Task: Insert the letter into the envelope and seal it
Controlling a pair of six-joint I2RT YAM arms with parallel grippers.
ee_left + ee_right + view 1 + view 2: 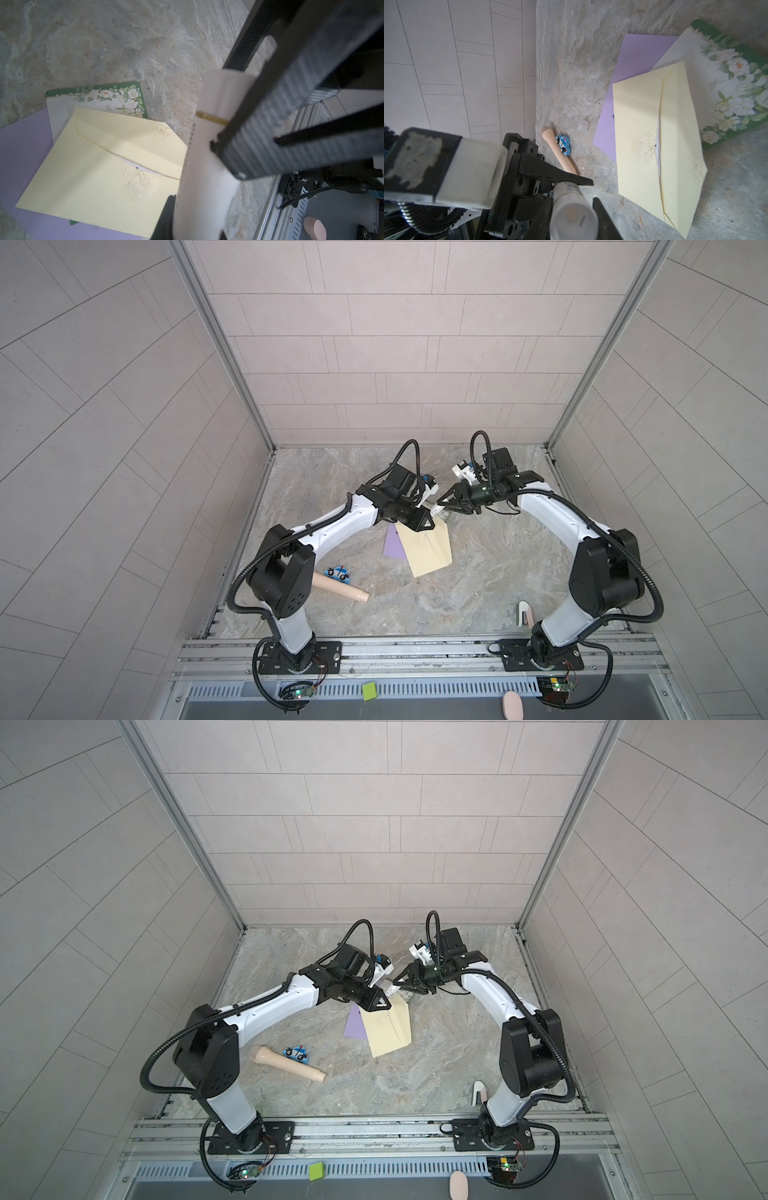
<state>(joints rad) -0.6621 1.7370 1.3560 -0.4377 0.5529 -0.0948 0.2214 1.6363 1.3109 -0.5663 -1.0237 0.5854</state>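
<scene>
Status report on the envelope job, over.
White glue stick between the jaws of both grippers. Pale yellow paper envelope flat, flap open. Nothing lying on it.

I've got a purple sheet [392,546] lying flat mid-tabletop [478,572], and off to its left a beige wooden peg [340,590] with a little blue toy car [337,572] right up against it. Down by the front rail I see a green block [368,691] and a pink oval piece [513,705], well apart.
</scene>
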